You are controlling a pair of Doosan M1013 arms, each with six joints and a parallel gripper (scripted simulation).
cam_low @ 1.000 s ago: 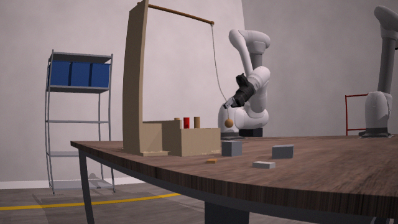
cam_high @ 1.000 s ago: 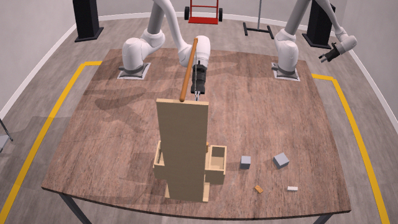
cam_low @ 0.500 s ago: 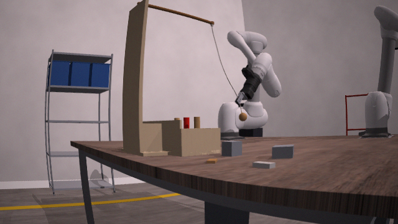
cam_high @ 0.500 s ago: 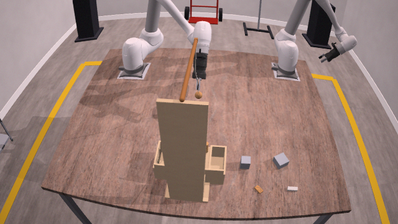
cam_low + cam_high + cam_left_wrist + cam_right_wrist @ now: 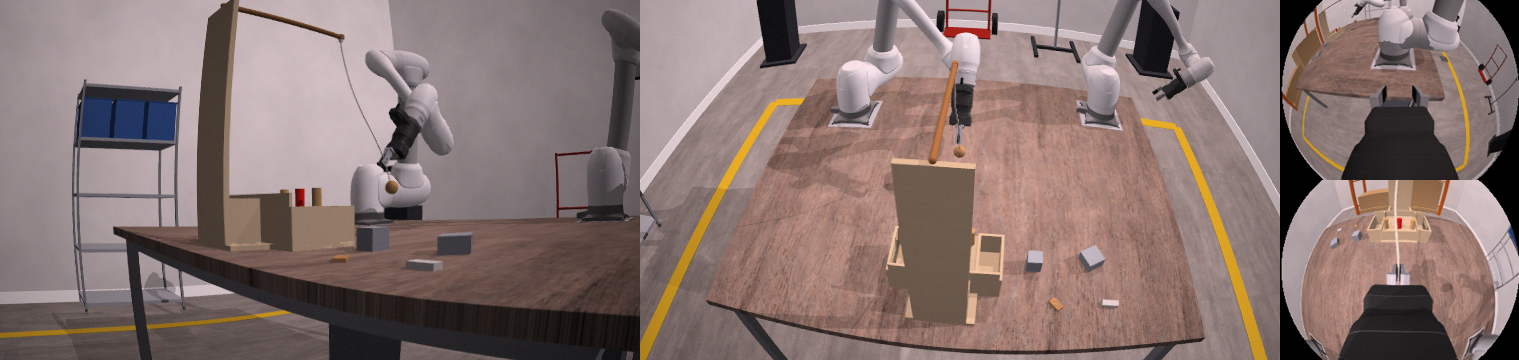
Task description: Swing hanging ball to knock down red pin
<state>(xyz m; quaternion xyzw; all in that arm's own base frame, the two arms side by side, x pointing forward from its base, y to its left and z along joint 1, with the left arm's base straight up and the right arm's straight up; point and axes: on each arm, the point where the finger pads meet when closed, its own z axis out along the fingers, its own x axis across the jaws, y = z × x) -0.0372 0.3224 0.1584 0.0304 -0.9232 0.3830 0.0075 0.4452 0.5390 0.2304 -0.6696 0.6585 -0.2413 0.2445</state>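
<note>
The ball hangs just below my right gripper, which is shut on the cord. The cord slants from the beam tip to the fingers, so the ball is off to the arms' side of the tip, away from the pins. The ball is hidden in the right wrist view. The red pin stands upright on the deck between two tan pins. My left gripper is open and empty, far from the stand.
The stand's tall post carries the beam. Tray compartments flank the deck. Two grey blocks, an orange piece and a white piece lie on the table beside the tray.
</note>
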